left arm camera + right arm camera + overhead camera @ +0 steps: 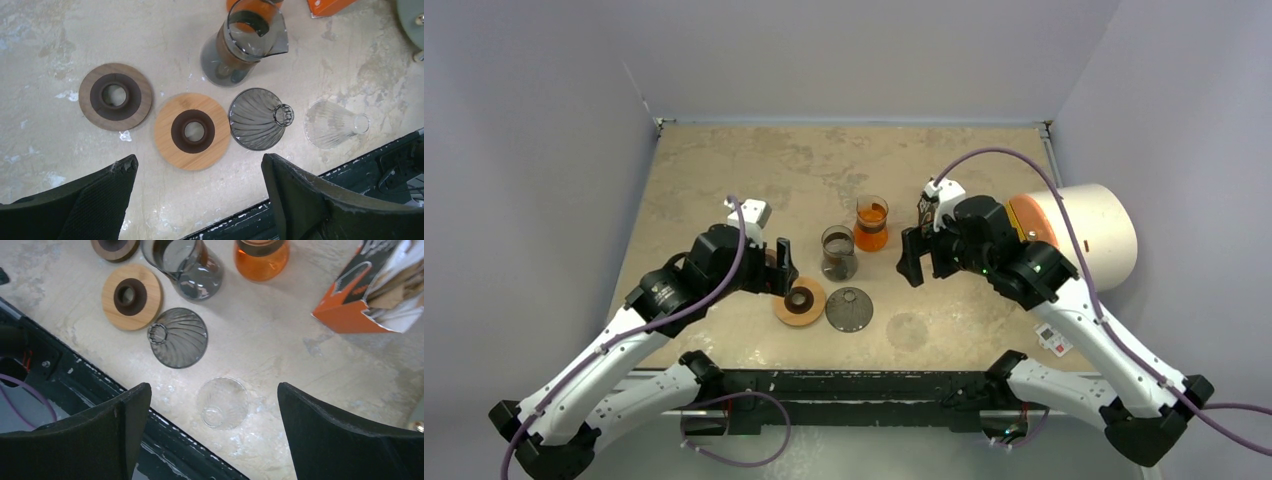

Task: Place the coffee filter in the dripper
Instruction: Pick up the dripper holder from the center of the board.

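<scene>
Lying near the lower edge of the counter (724, 170) are a clear dripper (222, 402) and a smoked dripper (179, 337). The left gripper (197, 159) and right gripper (214, 387) hang released. Coffee filters (395, 287) sit in an orange box (345, 315), upper right of the right wrist view.

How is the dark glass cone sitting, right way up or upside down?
Upside down. The dark dripper has its wide rim flat on the table and its small ringed neck pointing up, in every view.
</scene>
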You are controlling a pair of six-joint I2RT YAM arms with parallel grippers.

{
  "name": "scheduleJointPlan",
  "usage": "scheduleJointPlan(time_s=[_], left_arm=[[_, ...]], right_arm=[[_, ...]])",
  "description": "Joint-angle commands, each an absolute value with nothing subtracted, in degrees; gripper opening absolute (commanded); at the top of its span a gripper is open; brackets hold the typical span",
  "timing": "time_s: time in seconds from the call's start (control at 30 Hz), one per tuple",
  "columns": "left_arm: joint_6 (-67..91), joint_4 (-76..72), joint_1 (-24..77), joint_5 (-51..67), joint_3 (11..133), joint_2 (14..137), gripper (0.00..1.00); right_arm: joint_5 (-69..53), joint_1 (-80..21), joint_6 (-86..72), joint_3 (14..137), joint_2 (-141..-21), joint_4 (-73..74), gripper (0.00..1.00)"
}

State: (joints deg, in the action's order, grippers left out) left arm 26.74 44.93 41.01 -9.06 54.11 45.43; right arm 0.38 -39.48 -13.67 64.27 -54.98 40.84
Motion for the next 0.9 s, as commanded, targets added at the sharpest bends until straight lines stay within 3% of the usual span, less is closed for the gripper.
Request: scheduleJointPlan(time_s=[0.0,0.37,0.87], left_arm=[[30.01,45.36,41.14,-12.54,52.64,45.20,0.93],[46.92,55.59,41.16,-18.03,51.53,48.71,0.86],[51.95,49.87,41.13,-8.33,45.22,54.29,0.71]], right_arm=[[-2.19,-41.68,-16.16,65.68,-57.62,36.31,0.98],[2.86,-46.12,-20.78,68.75,-65.97,33.36,0.92],[8.56,-47.11,-24.65,71.04,-74.22,27.63,0.85]])
